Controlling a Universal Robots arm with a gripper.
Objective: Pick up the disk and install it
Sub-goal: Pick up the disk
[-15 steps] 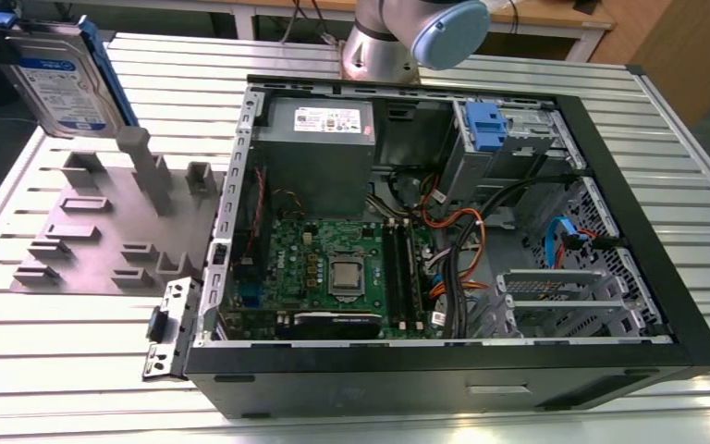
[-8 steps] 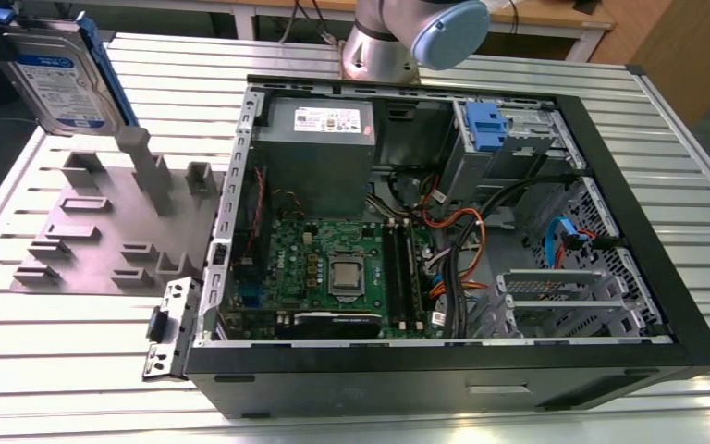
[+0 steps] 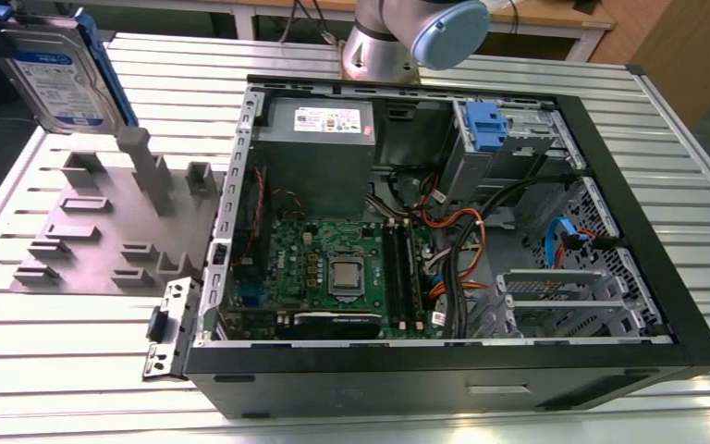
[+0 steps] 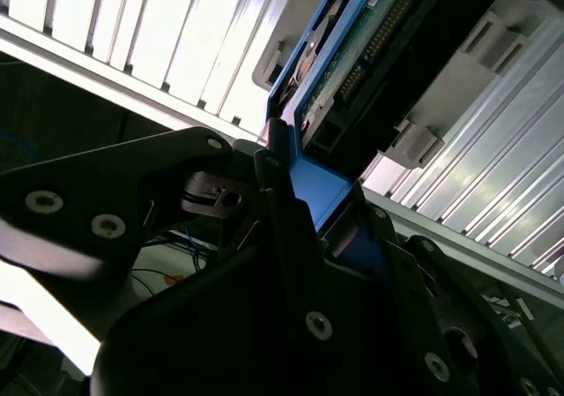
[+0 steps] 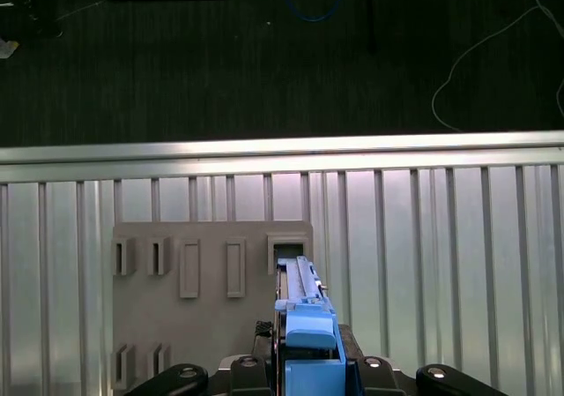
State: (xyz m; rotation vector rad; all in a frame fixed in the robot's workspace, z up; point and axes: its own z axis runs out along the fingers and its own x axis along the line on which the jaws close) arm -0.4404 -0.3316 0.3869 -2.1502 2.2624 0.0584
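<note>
The disk [image 3: 62, 79] stands upright at the exterior view's far left, a silver drive with a white-and-blue label and blue rails. Its lower edge sits just over the tall slot of the grey holder plate [image 3: 96, 222]; I cannot tell whether it touches. In both wrist views my gripper [image 4: 308, 211] [image 5: 308, 369] is shut on the disk's blue carrier end [image 5: 308, 334], with black fingers [image 4: 273, 193] on either side. The drive's green circuit side [image 4: 370, 52] shows in the second wrist view.
An open computer case [image 3: 651, 277] lies on the slatted aluminium table [image 3: 34, 388], to the exterior view's right of the holder plate. Inside are a grey power supply [image 3: 318, 157], a green motherboard [image 3: 330, 268], cables and a drive bay with a blue latch [image 3: 486, 125]. The arm's base [image 3: 386, 46] stands behind the case.
</note>
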